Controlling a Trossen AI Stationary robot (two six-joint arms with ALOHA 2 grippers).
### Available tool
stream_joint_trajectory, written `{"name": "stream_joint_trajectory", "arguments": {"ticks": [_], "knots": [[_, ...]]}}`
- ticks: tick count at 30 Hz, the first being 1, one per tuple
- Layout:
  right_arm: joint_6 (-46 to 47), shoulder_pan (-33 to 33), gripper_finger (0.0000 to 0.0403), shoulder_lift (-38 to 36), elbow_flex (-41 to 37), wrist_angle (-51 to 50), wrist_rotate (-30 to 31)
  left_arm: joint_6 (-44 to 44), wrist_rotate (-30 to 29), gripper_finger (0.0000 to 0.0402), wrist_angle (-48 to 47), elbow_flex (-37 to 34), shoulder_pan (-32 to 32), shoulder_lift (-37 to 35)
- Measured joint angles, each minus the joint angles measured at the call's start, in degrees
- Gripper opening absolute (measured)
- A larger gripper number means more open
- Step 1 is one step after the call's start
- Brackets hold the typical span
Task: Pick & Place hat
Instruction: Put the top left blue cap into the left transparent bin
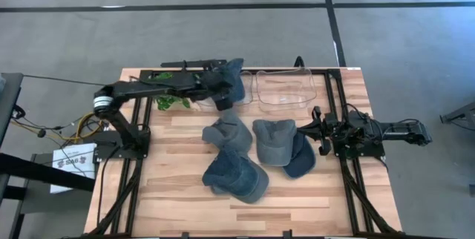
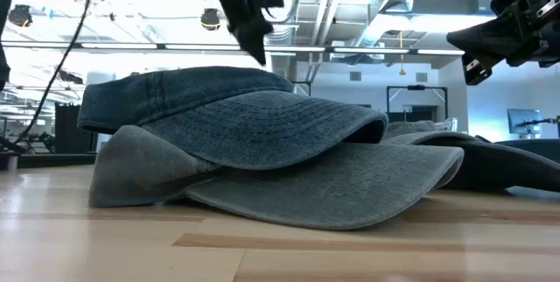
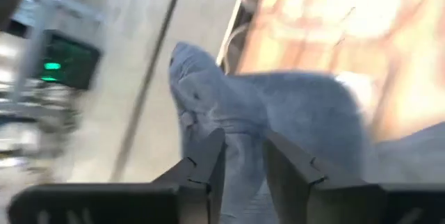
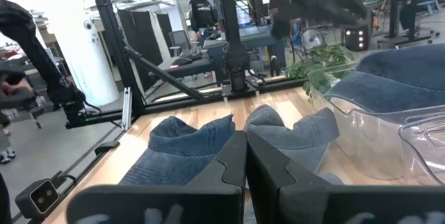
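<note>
We see a soft blue-grey denim cap (image 1: 235, 79) lying below the left gripper (image 1: 223, 98) at the far side of the light wooden slatted table (image 1: 185, 131), over the near-left edge of the clear plastic bin (image 1: 283, 90). The cloth is washed and faded, limp, with stitched seams. In the high view its long axis runs roughly from the gripper toward the table's far edge, and the cap sits beyond the fingertips on that far side. In the left wrist view the cap (image 3: 278, 123) lies crumpled ahead of the two dark fingers (image 3: 208, 165), whose jaws stand narrow with nothing in the gap between them; one corner of the cloth pokes up, away from the fingers. We cannot tell from these views which end is the brim. Five more denim caps lie in a loose cluster at mid-table (image 1: 260, 154), overlapping one another; in the low view two of them fill the foreground, stacked brim over brim (image 2: 262, 133). The right gripper (image 1: 320, 131) waits well above the table at the right side, beside that cluster, its jaws closed together with nothing between them. A green leafy plant (image 1: 172, 102) lies under the left arm.
</note>
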Motion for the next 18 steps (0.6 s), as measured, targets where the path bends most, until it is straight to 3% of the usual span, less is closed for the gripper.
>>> {"name": "stream_joint_trajectory", "arguments": {"ticks": [5,11,18], "knots": [[0.0,-0.01,0.0,0.0,-0.01,0.0,-0.02,-9.86,11.3,0.0139,-2.4,0.08,2.91,-5.43],[0.0,0.0,0.0,-0.02,-0.02,0.0,-0.02,-16.93,26.0,0.0184,-7.43,0.08,8.95,-4.62],[0.0,-0.01,0.0,-0.02,-0.02,0.0,-0.02,-16.27,31.55,0.021,-11.29,1.92,13.0,-0.42]]}}
